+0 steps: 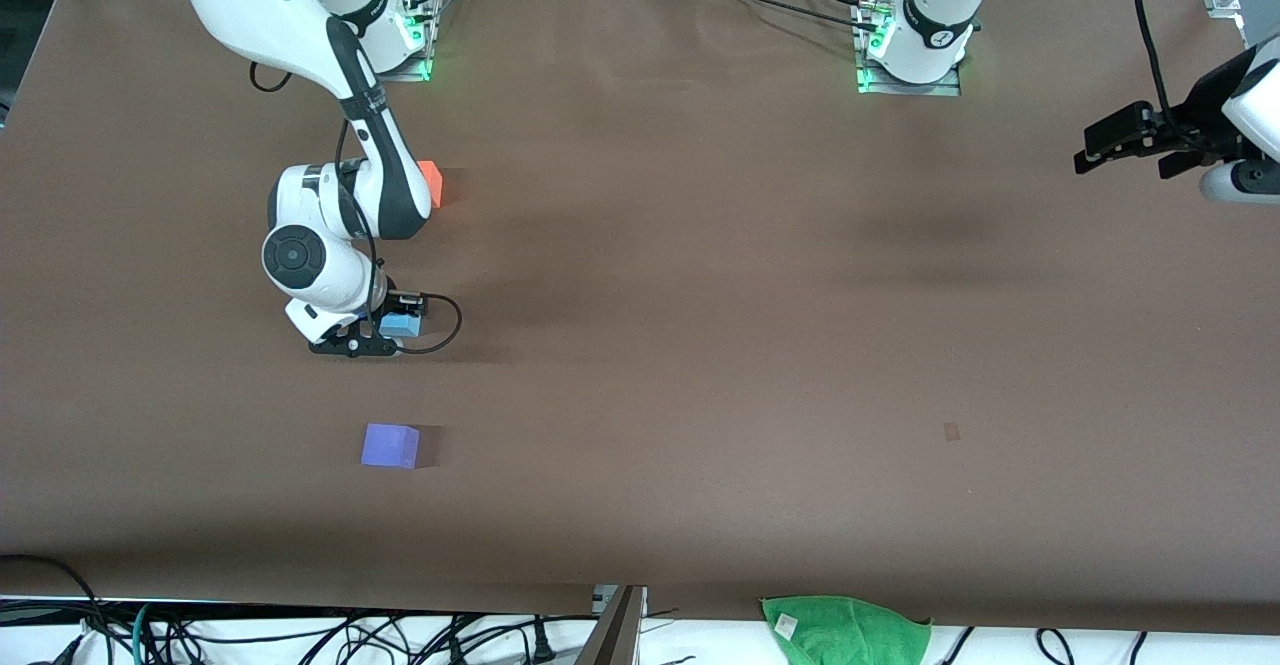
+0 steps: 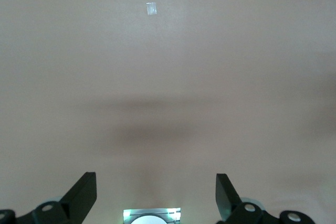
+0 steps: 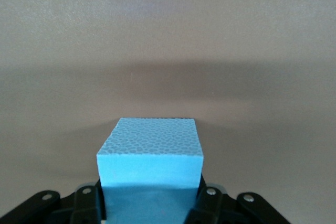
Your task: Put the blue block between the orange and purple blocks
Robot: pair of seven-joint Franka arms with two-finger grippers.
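Front view: the right gripper clamps its fingers on the blue block over the table between orange block and purple block, while the left gripper waits open.

The light blue block sat pinched in the right gripper, between the other two cubes. The orange block lay farther from the front camera, half hidden by the arm; the purple block lay nearer, flat on the table.
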